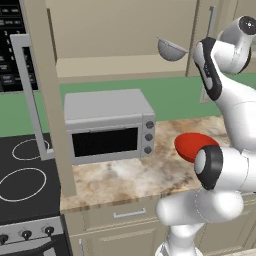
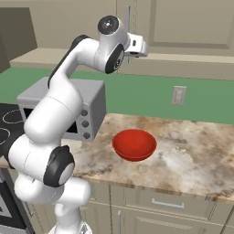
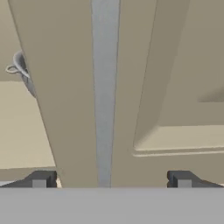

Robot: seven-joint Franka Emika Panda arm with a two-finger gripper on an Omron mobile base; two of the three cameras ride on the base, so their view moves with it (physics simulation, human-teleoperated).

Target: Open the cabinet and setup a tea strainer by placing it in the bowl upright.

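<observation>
The cabinet (image 1: 110,65) stands open, its door (image 1: 46,100) swung out at the left with its long silver handle (image 1: 26,85). The grey tea strainer (image 1: 171,49) sits on the cabinet's shelf at the right end, and peeks in at the left edge of the hand view (image 3: 21,70). On the counter lies the red bowl (image 1: 190,145) (image 2: 135,144), holding nothing. My gripper (image 2: 139,47) (image 3: 111,179) is raised to shelf height, open, nothing in it. It faces the vertical bar handle (image 3: 105,87) of the shut neighbouring door, just right of the strainer.
A grey toaster oven (image 1: 107,125) stands on the marble counter (image 2: 192,155) left of the bowl. A black stove (image 1: 25,180) lies further left. A wall socket (image 2: 178,95) is on the green backsplash. Drawers (image 2: 167,203) run under the counter.
</observation>
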